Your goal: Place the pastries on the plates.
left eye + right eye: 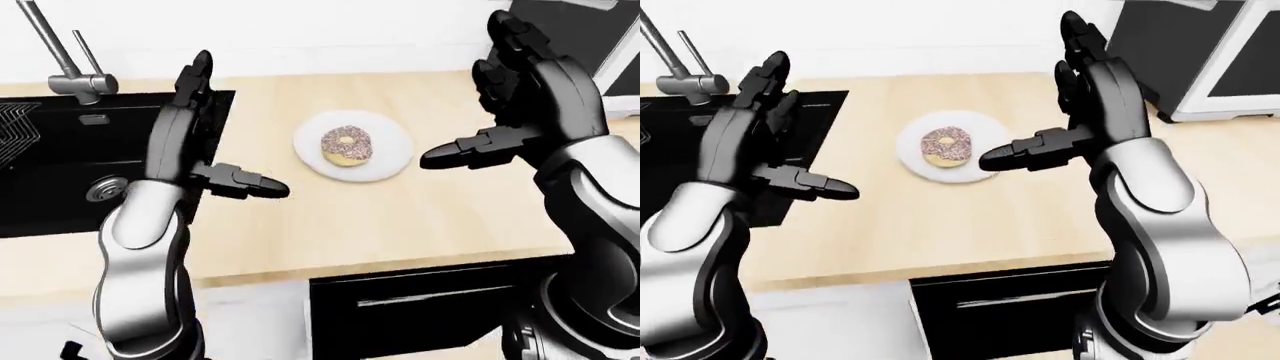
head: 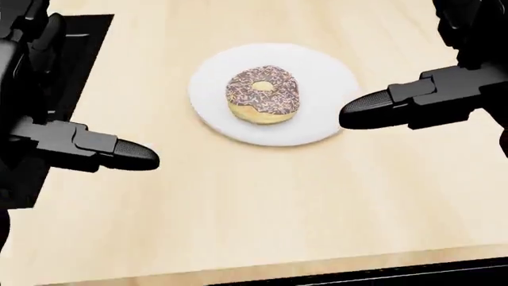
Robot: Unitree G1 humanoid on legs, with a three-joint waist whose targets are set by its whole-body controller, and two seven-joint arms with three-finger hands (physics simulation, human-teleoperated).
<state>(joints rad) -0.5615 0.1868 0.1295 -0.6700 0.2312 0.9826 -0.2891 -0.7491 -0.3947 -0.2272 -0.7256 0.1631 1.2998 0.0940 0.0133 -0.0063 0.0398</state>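
A chocolate-frosted doughnut with sprinkles [image 2: 262,94] lies on a round white plate [image 2: 317,122] on the pale wooden counter [image 2: 262,202]. My left hand [image 1: 205,124] is raised to the left of the plate, fingers spread upward and thumb pointing right, holding nothing. My right hand [image 1: 1070,97] is held up to the right of the plate, fingers open, its thumb [image 2: 373,110] pointing at the plate's right rim. Neither hand touches the doughnut.
A black sink [image 1: 60,165] with a metal tap [image 1: 65,64] is set into the counter at the left. A dark appliance with a white frame [image 1: 1210,60] stands at the upper right. Below the counter edge is a black oven front [image 1: 420,307].
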